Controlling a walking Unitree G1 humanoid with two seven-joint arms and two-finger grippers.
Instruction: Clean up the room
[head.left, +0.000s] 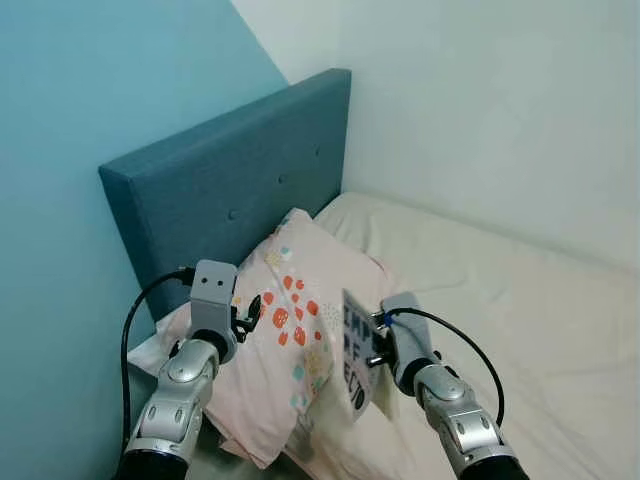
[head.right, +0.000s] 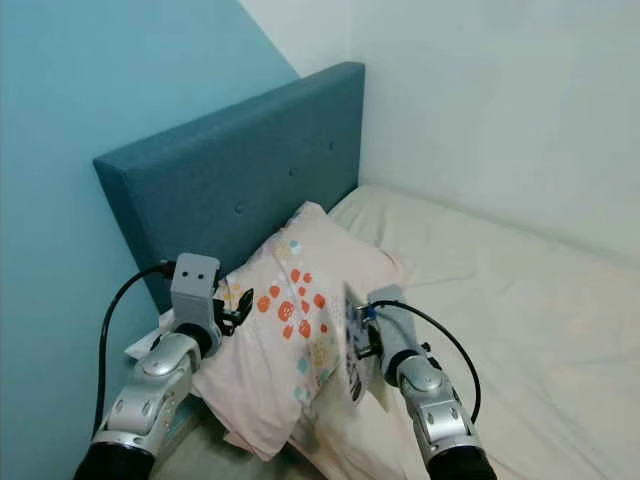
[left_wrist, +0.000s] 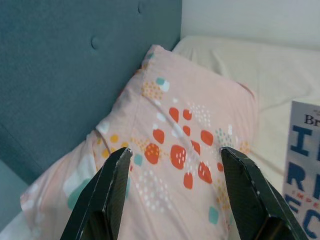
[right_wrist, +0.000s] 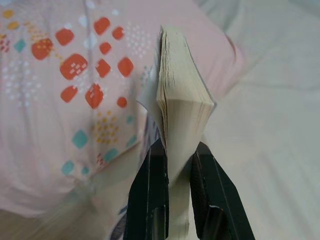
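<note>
Your right claw (right_wrist: 172, 165) pinches a paperback book (head.left: 358, 352) at its page edge, one finger pressed against each cover, the yellowish pages between them. The book stands upright over the bed (head.left: 520, 300), just beside the pillow (head.left: 300, 310). Its cover is white with big dark blue letters; in the left wrist view you can read "Br" at the top and parts of large letters such as "R" and "EC", but the whole title cannot be read. Your left claw (left_wrist: 172, 165) is spread wide with nothing between its 2 fingers, and it hovers just over the pillow. The pillow is pale pink with red, orange and teal spots, and it leans against the blue padded headboard (head.left: 240, 180). The bed sheet is cream and a little wrinkled.
</note>
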